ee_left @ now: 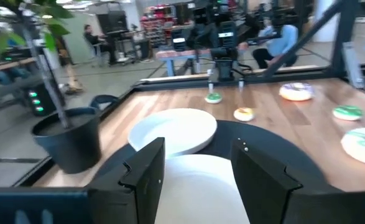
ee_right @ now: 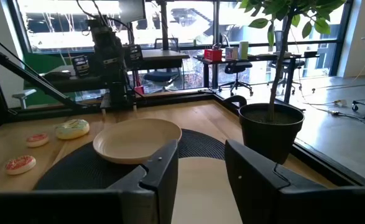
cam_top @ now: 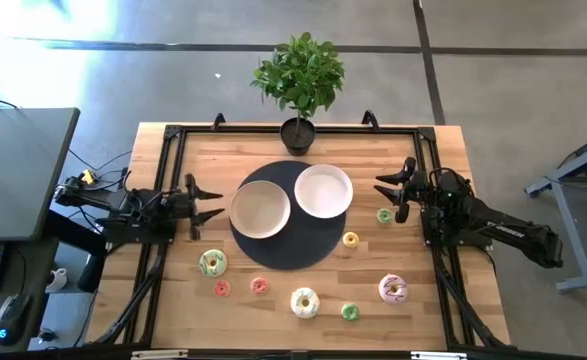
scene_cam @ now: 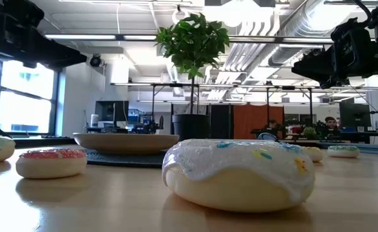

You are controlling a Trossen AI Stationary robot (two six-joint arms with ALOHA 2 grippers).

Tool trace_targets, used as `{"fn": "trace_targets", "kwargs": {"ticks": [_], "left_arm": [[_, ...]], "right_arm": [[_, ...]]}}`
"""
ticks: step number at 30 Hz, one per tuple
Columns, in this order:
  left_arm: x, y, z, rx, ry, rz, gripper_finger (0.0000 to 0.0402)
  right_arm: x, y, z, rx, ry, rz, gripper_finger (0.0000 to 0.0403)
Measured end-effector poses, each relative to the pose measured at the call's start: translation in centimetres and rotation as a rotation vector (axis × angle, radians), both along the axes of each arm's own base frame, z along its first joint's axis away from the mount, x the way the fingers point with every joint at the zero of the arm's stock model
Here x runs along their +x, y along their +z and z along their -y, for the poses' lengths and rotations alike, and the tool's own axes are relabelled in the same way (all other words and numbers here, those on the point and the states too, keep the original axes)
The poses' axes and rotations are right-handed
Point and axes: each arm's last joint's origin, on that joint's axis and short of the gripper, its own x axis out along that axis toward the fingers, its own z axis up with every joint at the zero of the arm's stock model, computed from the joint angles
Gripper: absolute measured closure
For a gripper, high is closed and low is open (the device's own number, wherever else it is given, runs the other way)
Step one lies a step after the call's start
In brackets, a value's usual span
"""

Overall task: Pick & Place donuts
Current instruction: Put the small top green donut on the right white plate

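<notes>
Eight donuts on the wooden table (cam_top: 173,300), none held. Three larger: green-iced donut (cam_top: 212,263) near left, cream-iced donut (cam_top: 304,302) near centre, pink-and-white donut (cam_top: 393,290) near right. Five tiny: two pink donuts (cam_top: 222,289) (cam_top: 259,286) between the green-iced and cream-iced ones, a small green donut (cam_top: 349,312) just right of the cream one, a yellow donut (cam_top: 350,239) at the right edge of the dark round mat (cam_top: 291,252), and another small green donut (cam_top: 384,215) farther right.

Two round plates (cam_top: 260,209) (cam_top: 324,191) sit on the mat, touching or nearly so. One potted plant (cam_top: 299,85) at the far edge.

Left hand (cam_top: 209,205) hovers left of the mat, fingers spread, empty; the green-iced donut lies near it, toward the near side. Right hand (cam_top: 390,188) hovers right of the plates, fingers spread, empty; the far small green donut lies just beside its fingertips, yellow one a bit nearer.
</notes>
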Motion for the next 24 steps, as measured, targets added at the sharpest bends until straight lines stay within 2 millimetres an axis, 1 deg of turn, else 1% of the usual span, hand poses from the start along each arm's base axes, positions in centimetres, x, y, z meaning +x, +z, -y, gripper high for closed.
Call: {"fn": "trace_targets", "kwargs": {"ticks": [2, 7, 11, 15, 19, 22, 24], "left_arm": [[0.00, 0.03, 0.00, -0.001, 0.002, 0.003, 0.0222], [-0.01, 0.10, -0.20, 0.000, 0.074, 0.020, 0.0222], [-0.01, 0.09, -0.21, 0.008, 0.077, 0.018, 0.0222], [0.03, 0.08, -0.04, 0.005, 0.016, 0.017, 0.0222], [0.07, 0.06, 0.27, -0.002, -0.089, 0.016, 0.0222], [0.09, 0.03, 0.53, -0.057, -0.180, 0.020, 0.0222], [0.10, 0.12, 0.61, -0.080, -0.203, 0.033, 0.0222]], "right_arm": [[0.00, 0.00, 0.00, 0.000, 0.000, 0.000, 0.0274], [0.00, 0.00, 0.00, 0.000, 0.000, 0.000, 0.0274], [0.00, -0.01, 0.00, 0.001, 0.000, 0.000, 0.0274], [0.00, 0.00, 0.00, 0.000, 0.000, 0.000, 0.0274], [0.00, -0.01, 0.00, 0.000, 0.000, 0.000, 0.0274], [0.00, 0.00, 0.00, 0.000, 0.000, 0.000, 0.0274], [0.00, 0.00, 0.00, 0.000, 0.000, 0.000, 0.0274]]}}
